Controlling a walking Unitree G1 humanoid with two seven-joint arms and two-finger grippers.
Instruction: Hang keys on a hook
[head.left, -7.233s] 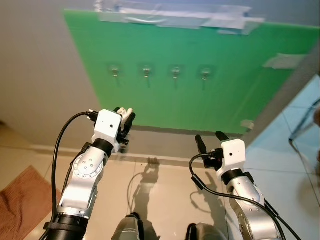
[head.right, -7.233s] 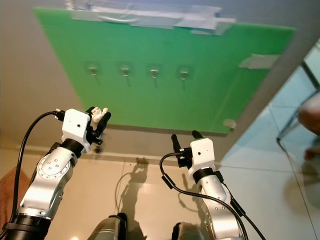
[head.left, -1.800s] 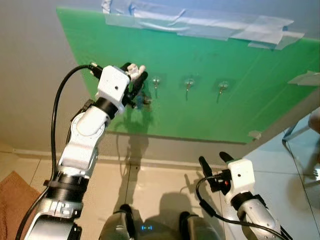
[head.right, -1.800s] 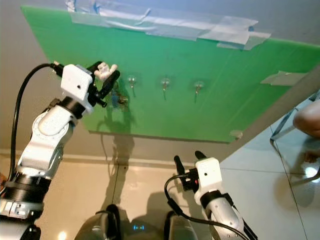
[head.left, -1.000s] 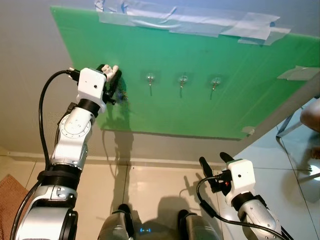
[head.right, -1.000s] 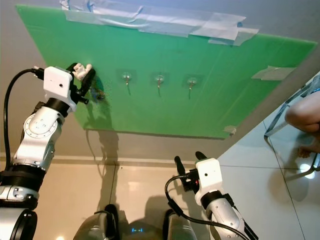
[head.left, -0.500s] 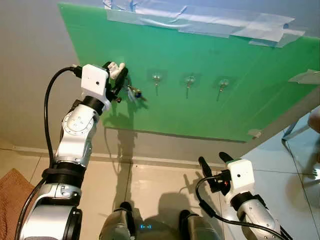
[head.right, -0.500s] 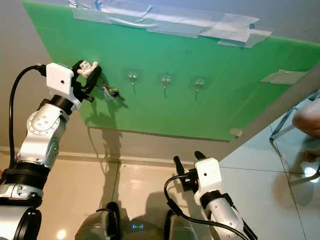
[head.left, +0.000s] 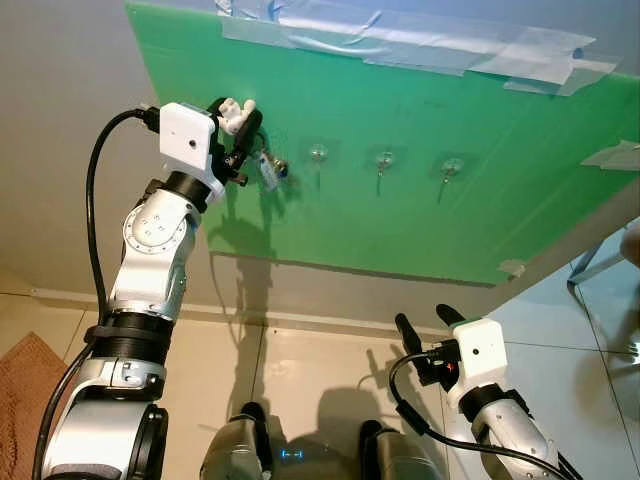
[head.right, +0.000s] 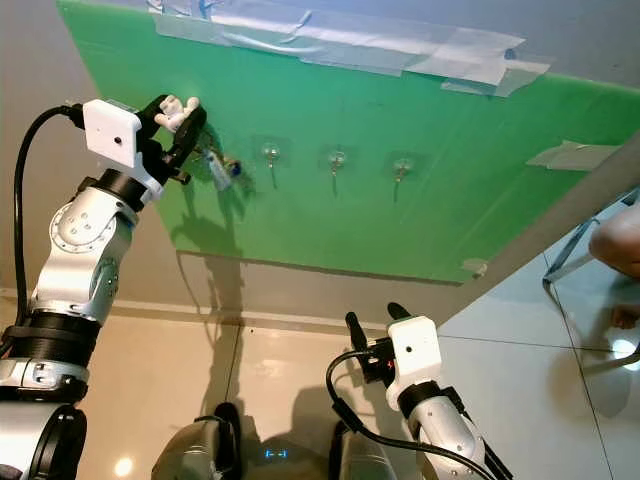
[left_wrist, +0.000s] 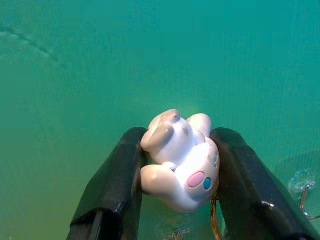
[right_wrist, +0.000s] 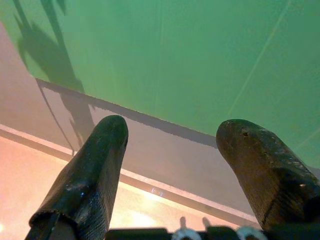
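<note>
A green board (head.left: 450, 220) on the wall carries a row of small clear hooks (head.left: 318, 155). My left gripper (head.left: 240, 115) is raised against the board's left part, shut on a white toy figurine (left_wrist: 180, 167) that belongs to the key bunch. The keys (head.left: 270, 170) dangle below the figurine, against the board, just left of the hook row. I cannot tell whether the ring touches a hook. One hook (left_wrist: 302, 185) sits close beside the left fingers (left_wrist: 115, 190). My right gripper (head.left: 420, 325) stays low near the floor, open and holding nothing.
Strips of tape (head.left: 400, 45) hold the board's top edge. A person's leg (head.right: 620, 240) and a chair frame (head.right: 575, 265) are at the far right. A brown mat (head.left: 20, 400) lies on the tiled floor at the left.
My left gripper has edged up along the board with the figurine, and the dangling keys have moved up with it. The right arm has lowered a little.
</note>
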